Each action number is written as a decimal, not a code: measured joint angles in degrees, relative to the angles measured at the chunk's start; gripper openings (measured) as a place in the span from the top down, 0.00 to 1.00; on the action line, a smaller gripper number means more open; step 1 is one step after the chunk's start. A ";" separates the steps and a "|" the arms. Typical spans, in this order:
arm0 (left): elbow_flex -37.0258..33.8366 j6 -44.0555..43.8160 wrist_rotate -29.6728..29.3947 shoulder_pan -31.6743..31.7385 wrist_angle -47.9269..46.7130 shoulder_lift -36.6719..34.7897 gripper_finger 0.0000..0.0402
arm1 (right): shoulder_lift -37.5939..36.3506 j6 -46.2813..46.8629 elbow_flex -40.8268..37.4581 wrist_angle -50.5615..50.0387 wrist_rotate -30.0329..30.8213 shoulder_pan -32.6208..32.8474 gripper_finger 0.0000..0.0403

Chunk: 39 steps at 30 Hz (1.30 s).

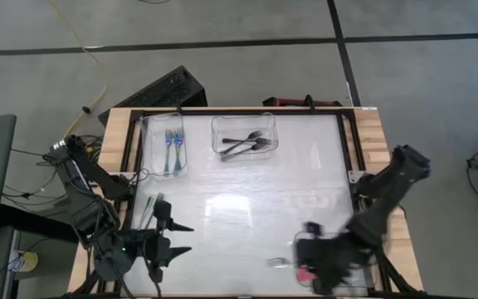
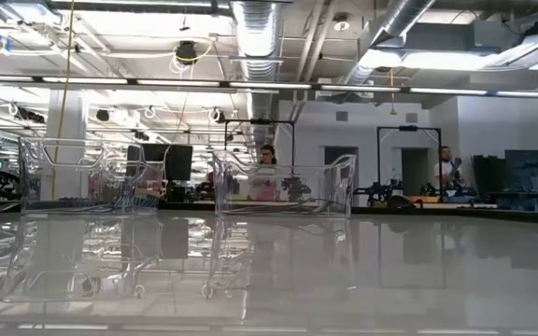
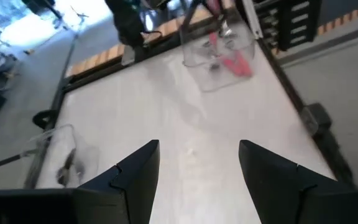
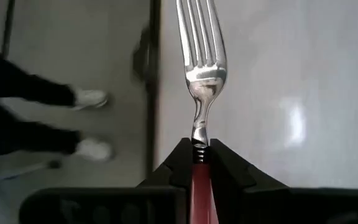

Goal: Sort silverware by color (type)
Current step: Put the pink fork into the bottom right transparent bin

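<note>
My right gripper (image 4: pixel 201 152) is shut on a red-handled fork (image 4: pixel 202 74) and sits at the table's near right (image 1: pixel 309 253), beside a clear tub (image 1: pixel 338 264) that holds red forks (image 3: pixel 235 61). My left gripper (image 3: pixel 197 168) is open at the near left (image 1: pixel 182 237) and touches nothing. A blue-handled fork (image 1: pixel 150 209) lies flat on the table just beyond it. Blue-handled forks (image 1: pixel 173 148) lie in the far-left tub and black forks (image 1: pixel 243 143) in the far-middle tub. My right gripper pinches the fork between its two fingers at the top of the red handle (image 4: pixel 201 180), just behind the metal neck (image 4: pixel 199 134). The fork runs along the fingers, and its tines (image 4: pixel 201 37) stick out ahead, toward the table's left (image 1: pixel 276 262).
The far-left tub (image 2: pixel 82 177) and the far-middle tub (image 2: pixel 283 187) stand at the far edge. The table's middle (image 1: pixel 256 208) is bare. A person's shoes (image 4: pixel 89 124) show on the floor past the table's edge. People stand in the room behind.
</note>
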 joint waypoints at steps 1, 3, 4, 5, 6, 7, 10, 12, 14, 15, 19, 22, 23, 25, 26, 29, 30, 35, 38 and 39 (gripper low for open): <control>0.00 0.07 -0.64 0.00 -0.13 0.00 0.49 | -1.67 4.45 -2.03 -0.33 0.50 2.11 0.85; 0.00 0.05 -1.72 0.02 -1.27 -0.02 0.49 | -5.42 13.48 -7.24 -0.49 1.84 6.52 0.85; 0.00 0.03 -2.14 0.02 -2.06 -0.02 0.49 | -6.95 18.02 -9.92 -0.36 2.66 8.87 0.85; 0.00 0.05 -2.46 0.04 -2.69 0.00 0.49 | -8.13 22.26 -12.79 -0.33 3.27 10.96 0.85; 0.00 0.05 -2.74 0.29 -3.29 0.00 0.49 | -8.81 26.00 -15.26 -0.72 3.85 12.63 0.85; 0.00 0.07 -3.07 0.62 -3.82 0.00 0.49 | -9.31 29.07 -17.42 -0.64 3.87 14.05 0.85; 0.00 0.55 -3.91 2.09 -4.44 -0.02 0.49 | -10.73 35.75 -22.25 0.14 3.93 17.26 0.85; 0.00 1.21 -3.90 3.31 -4.41 -0.10 0.49 | -10.80 37.49 -24.67 0.73 4.11 18.03 0.85; 0.00 0.90 -3.77 5.03 -4.39 -0.16 0.49 | -10.37 37.78 -26.07 0.81 4.09 18.22 0.85; 0.00 0.23 -3.22 6.03 -4.59 -0.17 0.49 | -10.34 37.80 -26.58 0.89 4.09 18.16 0.85; 0.00 -6.96 3.26 12.53 -9.78 -0.15 0.49 | -10.37 37.74 -28.36 0.83 4.22 17.52 0.84; 0.00 -16.14 9.77 17.87 -19.05 -0.13 0.49 | -10.38 37.31 -28.81 0.92 4.24 17.22 0.83; 0.00 -18.83 11.86 19.37 -21.86 -0.13 0.49 | -10.38 36.82 -28.85 0.82 4.22 17.23 0.83; 0.00 -23.66 15.09 21.50 -26.61 -0.13 0.49 | -10.38 35.59 -28.85 0.90 3.83 17.27 0.82; 0.00 -26.07 16.22 22.15 -28.71 -0.13 0.49 | -10.38 35.25 -28.85 0.90 3.36 17.27 0.82; 0.00 -33.46 19.20 22.85 -35.04 -0.13 0.49 | -10.38 34.51 -28.85 0.85 1.79 17.29 0.82; 0.00 -36.35 20.62 22.85 -37.33 -0.13 0.49 | -10.38 34.35 -28.85 0.76 1.15 17.29 0.82; 0.00 -48.57 26.92 22.93 -46.01 -0.13 0.49 | -10.38 34.27 -28.85 0.37 -1.65 17.27 0.73; -0.07 -50.95 29.46 22.93 -48.04 -0.11 0.49 | -10.38 34.22 -28.83 0.26 -2.01 17.27 0.61; -0.72 -50.76 30.04 23.03 -47.82 -0.15 0.49 | -10.38 33.77 -28.83 0.26 -2.03 17.27 0.57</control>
